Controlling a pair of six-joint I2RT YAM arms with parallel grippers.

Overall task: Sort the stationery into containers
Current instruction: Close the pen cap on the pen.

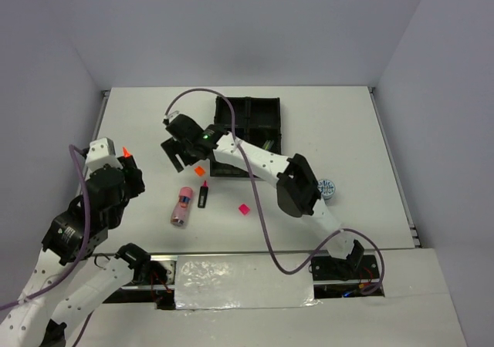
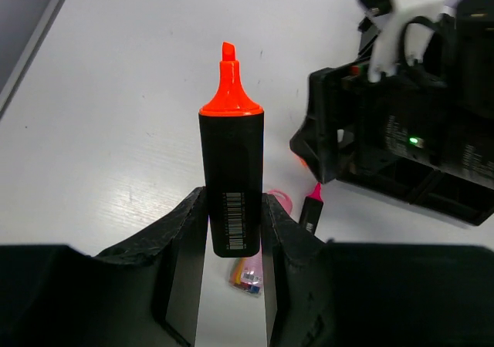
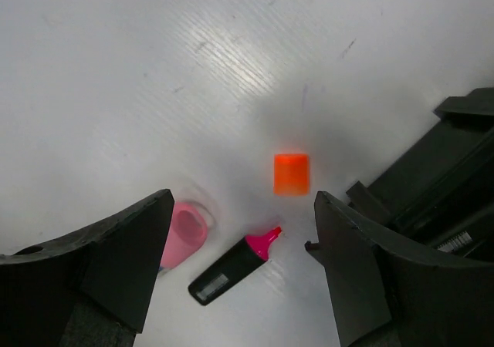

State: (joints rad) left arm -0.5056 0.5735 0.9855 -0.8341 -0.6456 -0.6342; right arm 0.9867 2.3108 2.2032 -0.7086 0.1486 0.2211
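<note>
While the left gripper [image 2: 234, 227] sits at 9 o'clock on the table [image 1: 347, 131], it's closed partway onto the orange highlighter [image 2: 231, 170]: black body pinched between the fingers, orange end sticking out past them, held off the surface. Over at the right gripper [image 3: 243, 200], jaws are wide and empty, hovering above the orange square [image 3: 291, 173] without touching it. Top view: pink highlighter [image 1: 204, 195] at 6 o'clock of that square, pink tube [image 1: 181, 206] near it at 8 o'clock, pink square [image 1: 244, 209] at 4 o'clock, blue-white roll [image 1: 327, 187] at 3 o'clock of the pink square. At 12 o'clock on the table: tray [image 1: 251, 123].
</note>
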